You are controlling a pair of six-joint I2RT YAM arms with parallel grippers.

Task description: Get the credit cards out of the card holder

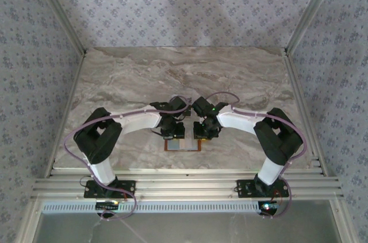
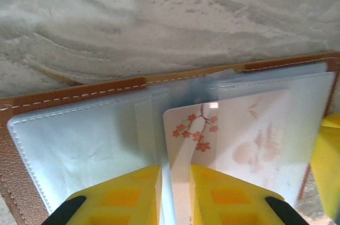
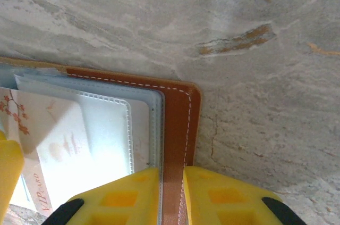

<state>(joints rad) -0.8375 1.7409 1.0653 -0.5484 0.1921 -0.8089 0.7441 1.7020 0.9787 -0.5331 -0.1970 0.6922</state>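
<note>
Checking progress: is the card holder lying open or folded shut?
Open: the card holder lies spread flat on the table, clear sleeves and a blossom-print card facing up.

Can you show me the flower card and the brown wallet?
flower card [image 2: 228, 150], left wrist view, its pale face beside the blossoms
brown wallet [image 3: 176, 124], right wrist view, its stitched leather edge

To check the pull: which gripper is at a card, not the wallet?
The left gripper: it is part open at the blossom-printed card; the right gripper is opening at the brown rim of the card holder.
</note>
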